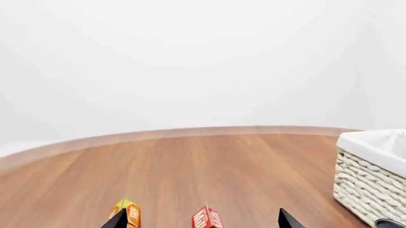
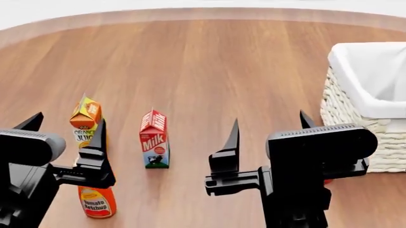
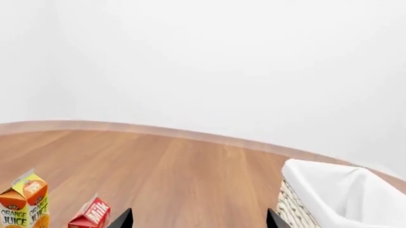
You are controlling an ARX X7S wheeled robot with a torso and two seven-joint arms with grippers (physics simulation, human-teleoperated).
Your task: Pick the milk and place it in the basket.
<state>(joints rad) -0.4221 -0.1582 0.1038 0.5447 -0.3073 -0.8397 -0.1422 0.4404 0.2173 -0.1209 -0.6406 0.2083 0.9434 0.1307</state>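
both pincers gaped wide, holding nothing: left gripper [image 2: 66,128], right gripper [image 2: 269,126]. the milk [image 2: 155,139] stood upright between them on the table [image 2: 209,61]; the basket [image 2: 364,107] was cut off at right.

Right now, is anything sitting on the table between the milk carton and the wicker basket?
Something rests there: the head view shows a partly hidden item with a bit of red between the red-topped milk carton and the off-white wicker basket; the right gripper hangs in front.

A bare simulated test space: a round wooden table [image 2: 209,57] against blank white walls [image 1: 203,57] only.
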